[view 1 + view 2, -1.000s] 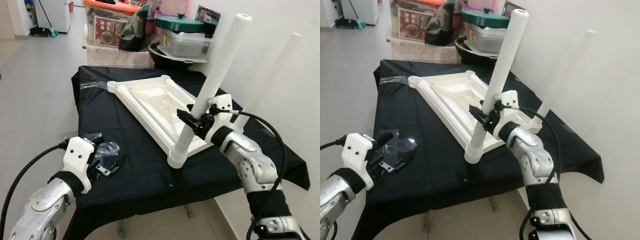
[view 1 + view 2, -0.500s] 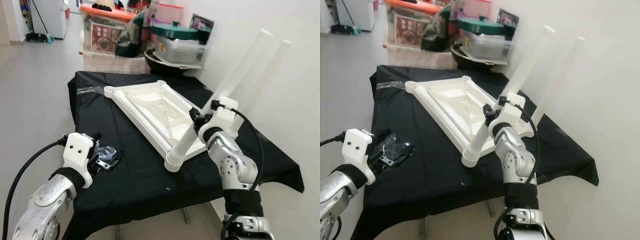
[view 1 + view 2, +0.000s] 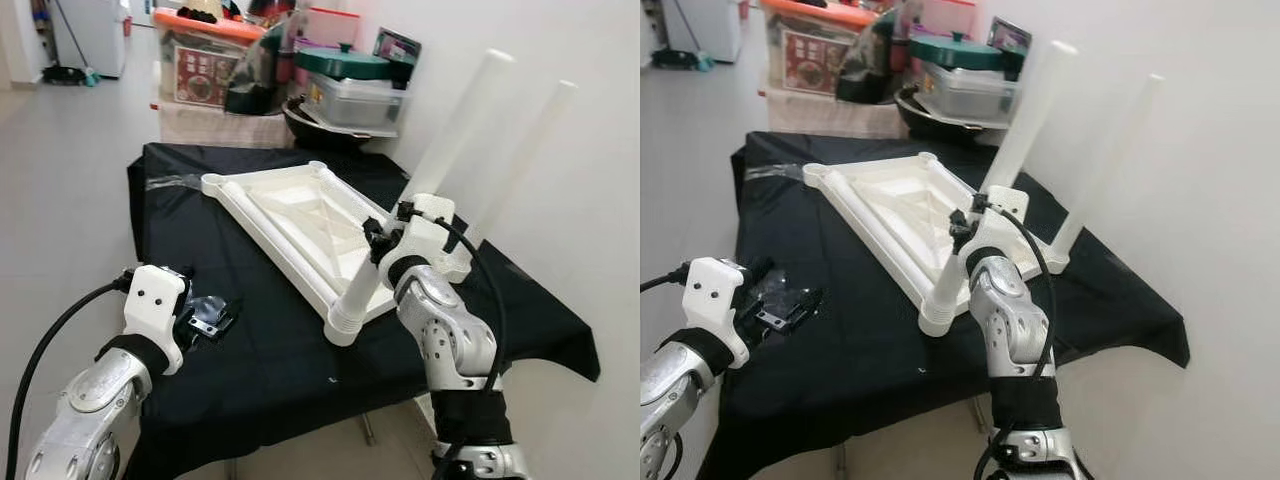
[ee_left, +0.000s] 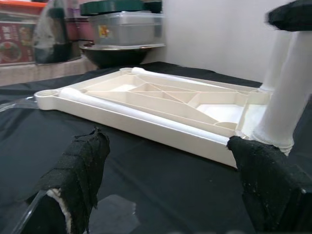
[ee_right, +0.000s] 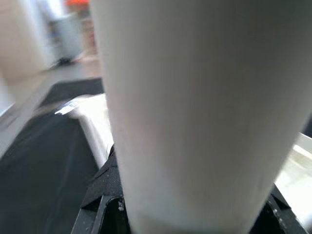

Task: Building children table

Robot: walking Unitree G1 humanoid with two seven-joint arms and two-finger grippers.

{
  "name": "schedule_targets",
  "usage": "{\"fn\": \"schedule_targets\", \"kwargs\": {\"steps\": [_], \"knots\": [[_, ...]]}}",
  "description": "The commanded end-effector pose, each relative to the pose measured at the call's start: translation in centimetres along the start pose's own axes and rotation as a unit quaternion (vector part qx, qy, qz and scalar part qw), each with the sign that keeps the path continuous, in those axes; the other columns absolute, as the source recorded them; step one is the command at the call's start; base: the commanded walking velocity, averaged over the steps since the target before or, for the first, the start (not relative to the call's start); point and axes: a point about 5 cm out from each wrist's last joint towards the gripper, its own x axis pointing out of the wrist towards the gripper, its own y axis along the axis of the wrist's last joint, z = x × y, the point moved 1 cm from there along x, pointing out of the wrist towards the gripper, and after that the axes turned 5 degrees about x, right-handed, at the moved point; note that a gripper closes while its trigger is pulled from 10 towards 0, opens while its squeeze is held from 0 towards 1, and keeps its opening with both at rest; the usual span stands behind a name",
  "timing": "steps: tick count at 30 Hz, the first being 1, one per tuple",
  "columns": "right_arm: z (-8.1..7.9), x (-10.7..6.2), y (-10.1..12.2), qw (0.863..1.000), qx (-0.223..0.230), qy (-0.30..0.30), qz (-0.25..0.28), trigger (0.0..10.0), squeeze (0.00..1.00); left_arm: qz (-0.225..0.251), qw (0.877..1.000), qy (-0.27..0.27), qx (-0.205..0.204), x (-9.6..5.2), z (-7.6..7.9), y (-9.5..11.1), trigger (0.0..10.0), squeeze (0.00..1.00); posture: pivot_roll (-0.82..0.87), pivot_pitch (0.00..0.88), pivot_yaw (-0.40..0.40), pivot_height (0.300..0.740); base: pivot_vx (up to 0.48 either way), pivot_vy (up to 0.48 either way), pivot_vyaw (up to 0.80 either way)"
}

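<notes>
Right gripper (image 3: 378, 240) jaws clamp the table leg (image 3: 420, 185) (left gripper (image 3: 200, 322) jaws spread).

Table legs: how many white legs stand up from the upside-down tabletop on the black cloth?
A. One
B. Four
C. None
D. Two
D: two legs rise from the tabletop, the near leg clamped by the right gripper and the far leg by the wall.
</notes>
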Motion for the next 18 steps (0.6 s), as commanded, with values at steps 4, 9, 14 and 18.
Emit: {"fn": "schedule_targets", "kwargs": {"steps": [4, 9, 14, 18], "knots": [[-0.4, 0.3, -2.1, 0.992, -0.008, 0.102, -0.077, 0.0, 0.00, 0.003, 1.000, -0.011, -0.010, 0.4, 0.2, -0.1, 10.0, 0.00, 0.13, 0.000, -0.187, 0.740, 0.000, 0.000, 0.00], [-0.8, -0.1, -0.8, 0.976, -0.027, 0.206, -0.065, 0.0, 0.00, 0.009, 0.999, -0.034, -0.012, 0.4, 0.8, 0.1, 10.0, 0.00, 0.14, 0.000, -0.192, 0.740, 0.000, 0.000, 0.00], [-1.1, -0.6, -0.8, 0.964, -0.005, 0.260, -0.062, 0.0, 0.00, 0.006, 0.999, -0.035, -0.010, 0.5, 0.9, 0.0, 10.0, 0.00, 0.14, 0.000, -0.192, 0.740, 0.000, 0.000, 0.00], [-1.4, -1.5, -1.4, 0.941, 0.010, 0.332, -0.058, 0.0, 0.00, 0.004, 0.999, -0.035, -0.010, 0.3, 0.9, -0.1, 10.0, 0.00, 0.15, 0.000, -0.191, 0.740, 0.000, 0.000, 0.00]]}}
